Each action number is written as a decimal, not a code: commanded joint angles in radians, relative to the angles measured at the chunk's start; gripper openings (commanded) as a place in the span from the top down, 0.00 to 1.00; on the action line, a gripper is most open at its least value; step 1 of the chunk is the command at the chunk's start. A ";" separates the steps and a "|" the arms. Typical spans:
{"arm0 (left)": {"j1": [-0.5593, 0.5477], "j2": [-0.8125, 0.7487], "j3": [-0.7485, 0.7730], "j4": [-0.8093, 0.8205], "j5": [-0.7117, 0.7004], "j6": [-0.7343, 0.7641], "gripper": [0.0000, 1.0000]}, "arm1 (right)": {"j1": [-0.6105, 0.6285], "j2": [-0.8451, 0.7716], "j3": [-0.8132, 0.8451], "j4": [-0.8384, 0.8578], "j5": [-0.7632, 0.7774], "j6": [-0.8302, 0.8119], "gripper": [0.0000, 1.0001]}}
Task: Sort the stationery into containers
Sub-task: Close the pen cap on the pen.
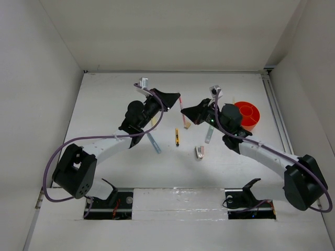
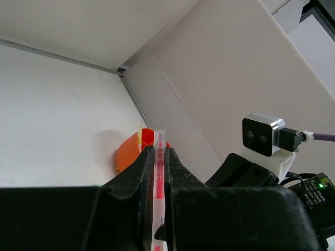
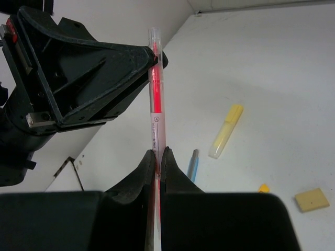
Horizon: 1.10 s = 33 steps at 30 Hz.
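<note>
Clamping one red pen, left gripper and right gripper hang over a white table between seemingly plain walls.

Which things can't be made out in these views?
Top view: orange tub partly behind the right arm; its contents too small to tell.
Left wrist view: orange tub partly hidden by the left gripper.
Right wrist view: lower ends of blue pen and red pen hidden by the right gripper.

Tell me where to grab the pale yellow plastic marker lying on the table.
Mid-barrel of the pale yellow marker, from straight above, jaws across its narrow width: it lies flat on the white table with bare surface along both long sides.
</note>
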<state>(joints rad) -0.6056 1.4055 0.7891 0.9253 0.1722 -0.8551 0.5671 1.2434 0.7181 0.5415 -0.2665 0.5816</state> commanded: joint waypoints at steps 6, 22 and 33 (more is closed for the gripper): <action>-0.026 0.001 -0.011 0.029 0.113 -0.004 1.00 | -0.026 0.056 0.162 0.216 0.001 0.015 1.00; -0.060 0.003 -0.021 0.020 0.105 0.048 1.00 | -0.094 0.088 0.204 0.265 -0.043 0.069 1.00; -0.060 -0.072 0.036 -0.098 0.102 0.103 1.00 | -0.095 0.137 0.216 0.350 -0.278 -0.060 1.00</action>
<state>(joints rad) -0.6067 1.3800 0.8017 0.9562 0.1204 -0.7773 0.4957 1.3865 0.8429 0.6231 -0.5171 0.6010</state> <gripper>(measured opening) 0.036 0.047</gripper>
